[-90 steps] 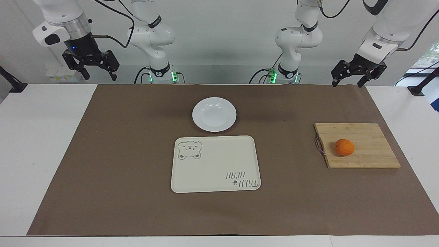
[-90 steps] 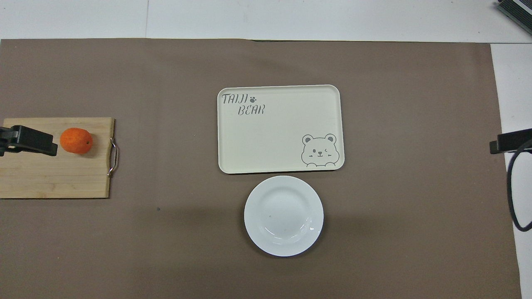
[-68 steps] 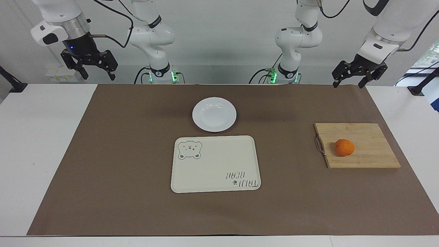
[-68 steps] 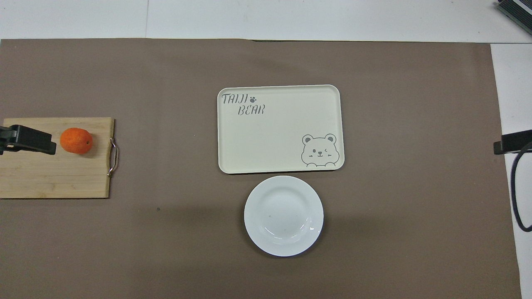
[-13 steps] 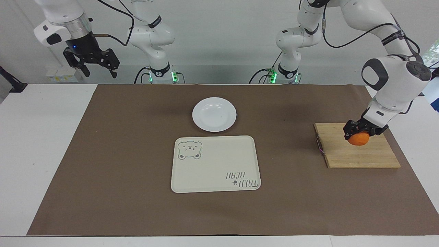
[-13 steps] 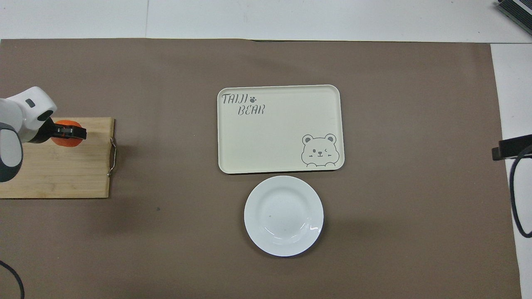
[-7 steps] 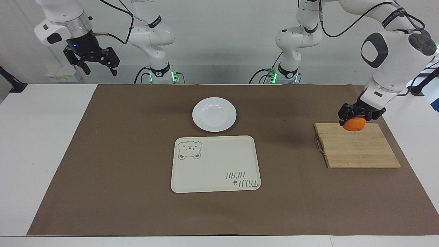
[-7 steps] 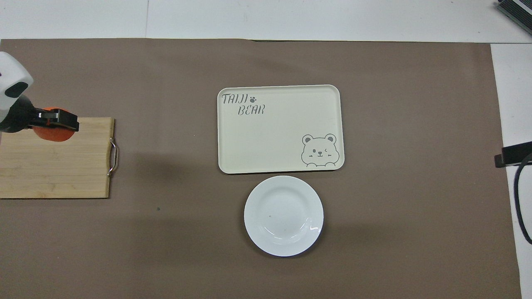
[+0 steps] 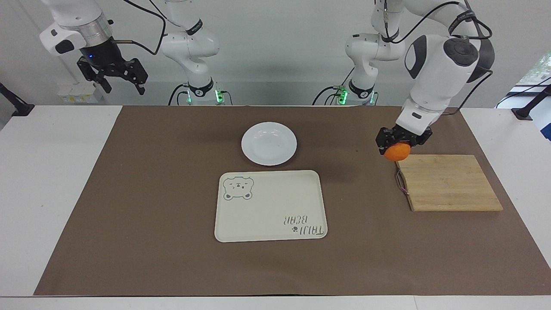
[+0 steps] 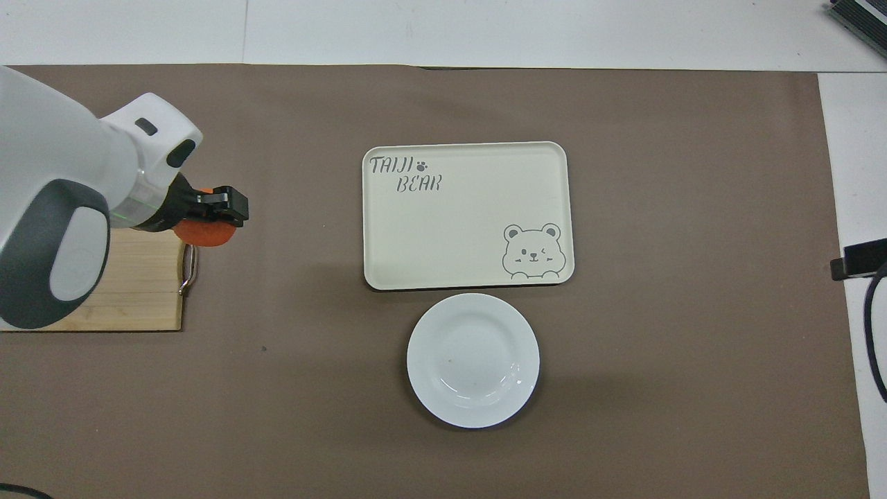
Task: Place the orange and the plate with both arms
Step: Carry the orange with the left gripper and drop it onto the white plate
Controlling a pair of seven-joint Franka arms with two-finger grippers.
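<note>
The small round bright-orange fruit (image 9: 397, 152) has left the bamboo cutting board (image 9: 447, 183), where it lay several seconds ago. It now hangs in the air, pinched between the fingers of the left arm's black two-finger gripper (image 9: 398, 145), over the brown paper mat (image 9: 150, 193) just off the board's metal-handled edge. Half a second ago the same gripper held the fruit over the board; since then it has carried it toward the middle of the table.

The right arm's black gripper (image 9: 115, 76) waits high above its own end of the table, its fingers spread apart and holding nothing, much as in the earlier frames.

The round glossy white plate (image 9: 269, 143) has not moved; it lies on the mat, just beside the rectangular cream tray with a bear drawing (image 9: 270, 206) and nearer to the robots than the tray. Open mat lies between the held fruit and the plate, with nothing standing on it.
</note>
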